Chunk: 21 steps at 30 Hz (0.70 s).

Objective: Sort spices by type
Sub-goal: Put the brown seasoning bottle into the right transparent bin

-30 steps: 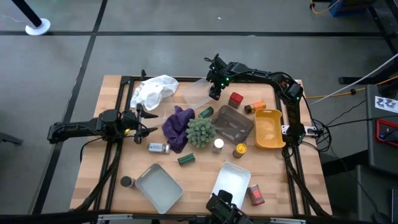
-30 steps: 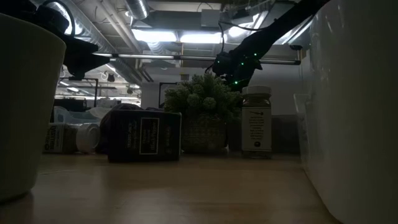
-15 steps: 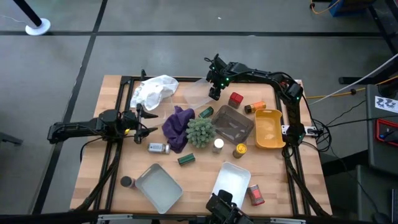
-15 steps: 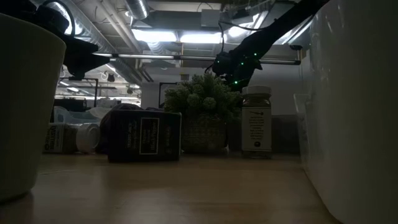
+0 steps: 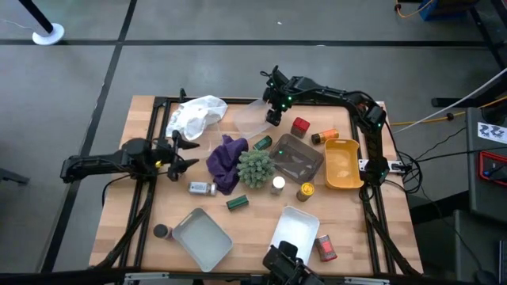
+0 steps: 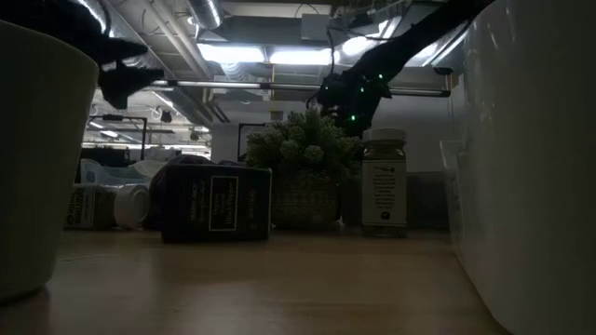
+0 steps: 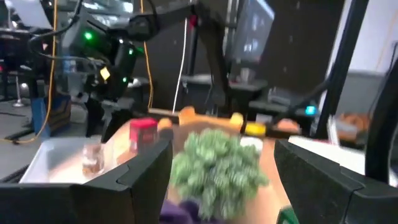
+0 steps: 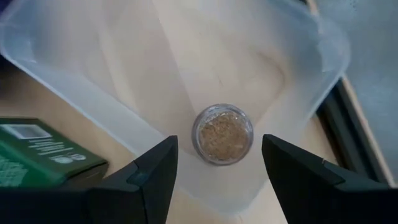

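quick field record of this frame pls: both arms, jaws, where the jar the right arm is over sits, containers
right gripper: jaws open, above clear tub at the table's far edge
jar in tub: clear glass spice jar, upright, free of the jaws
beside tub: dark green tin
left gripper: jaws open, empty, left of purple cloth
other containers: grey tray, yellow bin, two white bins

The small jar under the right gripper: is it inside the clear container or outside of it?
Inside. In the right wrist view the jar stands on the floor of the clear container, walls all around it, between the open fingers of the right gripper.
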Each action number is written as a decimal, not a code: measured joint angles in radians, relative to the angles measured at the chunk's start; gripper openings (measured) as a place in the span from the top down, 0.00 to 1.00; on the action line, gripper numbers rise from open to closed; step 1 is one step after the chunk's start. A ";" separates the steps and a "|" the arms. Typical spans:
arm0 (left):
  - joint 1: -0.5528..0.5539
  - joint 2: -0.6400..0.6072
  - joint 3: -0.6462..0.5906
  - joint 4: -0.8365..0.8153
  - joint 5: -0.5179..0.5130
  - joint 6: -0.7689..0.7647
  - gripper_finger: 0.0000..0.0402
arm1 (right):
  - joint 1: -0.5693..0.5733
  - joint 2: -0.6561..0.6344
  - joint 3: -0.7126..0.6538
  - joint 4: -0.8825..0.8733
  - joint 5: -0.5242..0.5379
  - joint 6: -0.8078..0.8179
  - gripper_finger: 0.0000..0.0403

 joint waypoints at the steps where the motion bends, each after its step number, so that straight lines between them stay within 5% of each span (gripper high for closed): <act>1: 0.000 0.000 0.009 0.011 0.000 -0.005 0.34 | 0.000 0.000 0.024 -0.025 0.000 0.000 0.42; 10: 0.000 0.028 0.159 -0.090 0.001 0.082 0.34 | 0.000 -0.001 0.302 -0.283 0.001 0.019 0.42; 21: 0.000 0.364 0.533 -0.688 -0.045 -0.070 0.34 | 0.007 -0.001 0.561 -0.638 0.003 0.030 0.42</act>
